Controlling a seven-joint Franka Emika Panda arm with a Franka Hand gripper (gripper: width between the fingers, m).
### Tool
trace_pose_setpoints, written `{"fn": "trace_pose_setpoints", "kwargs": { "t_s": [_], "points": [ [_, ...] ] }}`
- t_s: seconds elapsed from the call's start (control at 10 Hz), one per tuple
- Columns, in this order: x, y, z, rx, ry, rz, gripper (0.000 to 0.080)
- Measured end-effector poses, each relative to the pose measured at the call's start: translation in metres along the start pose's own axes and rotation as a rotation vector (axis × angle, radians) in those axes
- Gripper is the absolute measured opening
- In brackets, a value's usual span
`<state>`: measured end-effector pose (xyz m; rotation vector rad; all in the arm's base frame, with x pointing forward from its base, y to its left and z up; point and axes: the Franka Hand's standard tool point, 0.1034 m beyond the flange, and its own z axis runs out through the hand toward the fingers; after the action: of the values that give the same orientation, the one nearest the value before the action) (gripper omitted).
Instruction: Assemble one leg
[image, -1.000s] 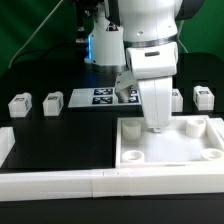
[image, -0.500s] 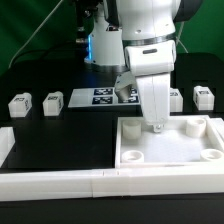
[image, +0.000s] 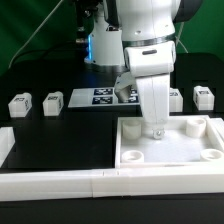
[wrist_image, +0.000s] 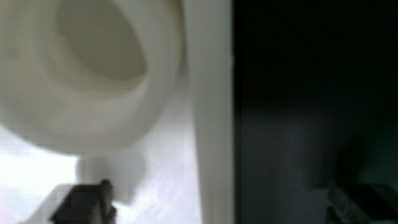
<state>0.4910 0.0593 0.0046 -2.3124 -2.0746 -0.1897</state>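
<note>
Logging the white two-finger end effector of the white robot arm as pointing straight down. Placing its tips at the rear wall of the large square white tray-like plastic panel, lower right of the frame. Not managing to tell from the exterior view whether the tips are touching that wall.

Reading the wrist view: seeing the end effector with its dark fingers standing well apart and nothing clamped between them. Placing one finger over the white panel and the other, faint, over the black counter, with the panel's edge between. Noting a blurred round socket in the panel beside that edge.

Counting four small white stubby plastic blocks with black-and-white square tags as the legs, all resting loose on the matte black counter at mid-height of the frame.
- Finding the leftmost leg and second leg side by side at the exterior view's left.
- Finding the third leg, partly hidden by the arm, and the rightmost leg at the exterior view's right, behind the panel.

Noting the thin flat white marker board between the second leg and the arm. Noting a long white plastic barrier along the bottom of the frame, just in front of the panel.
</note>
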Motion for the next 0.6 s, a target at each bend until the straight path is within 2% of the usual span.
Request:
{"fn": "trace_pose_setpoints", "kwargs": {
  "t_s": [0.1, 0.6],
  "points": [
    [0.0, 0.0, 0.0, 0.0, 0.0, 0.0, 0.0636],
    [-0.0002, 0.0, 0.0001, 0.0, 0.0, 0.0, 0.0649]
  ]
}}
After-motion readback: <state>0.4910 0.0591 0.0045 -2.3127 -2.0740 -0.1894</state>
